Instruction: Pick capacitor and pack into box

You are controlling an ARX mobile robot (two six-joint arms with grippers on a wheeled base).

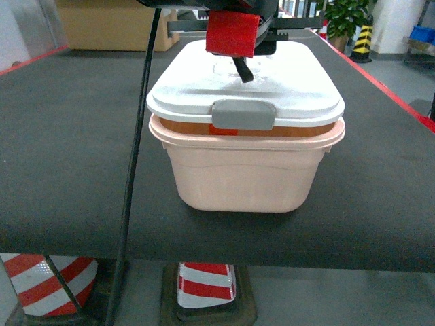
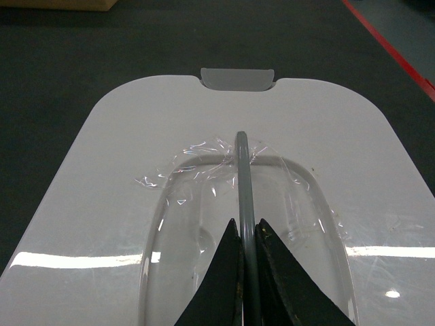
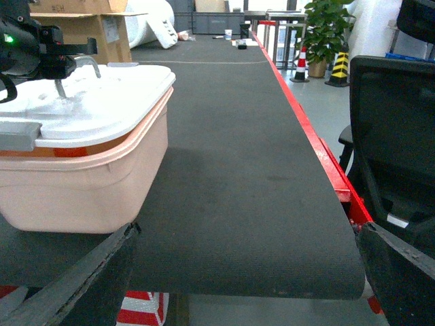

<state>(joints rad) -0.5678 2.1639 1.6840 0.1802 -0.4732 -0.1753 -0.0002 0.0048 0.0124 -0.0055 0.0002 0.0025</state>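
Note:
The pale pink box (image 1: 245,176) stands in the middle of the black table, its white lid (image 1: 292,88) resting on top. My left gripper (image 2: 246,227) comes down from above and is shut on the lid's thin grey handle (image 2: 241,170); in the head view it hangs under a red wrist part (image 1: 232,34). A grey latch (image 1: 243,114) hangs at the lid's front. An orange band (image 1: 285,128) shows in the gap between lid and rim; no single capacitor can be made out. My right gripper (image 3: 248,231) is open and holds nothing, low at the table's front edge, to the right of the box (image 3: 81,183).
A black cable (image 1: 136,170) runs down across the table left of the box. A brown carton (image 1: 115,24) stands at the back left. The table's right side has a red edge (image 1: 387,88). Striped cones (image 1: 204,285) stand below the front edge, and a black chair (image 3: 394,136) is at the right.

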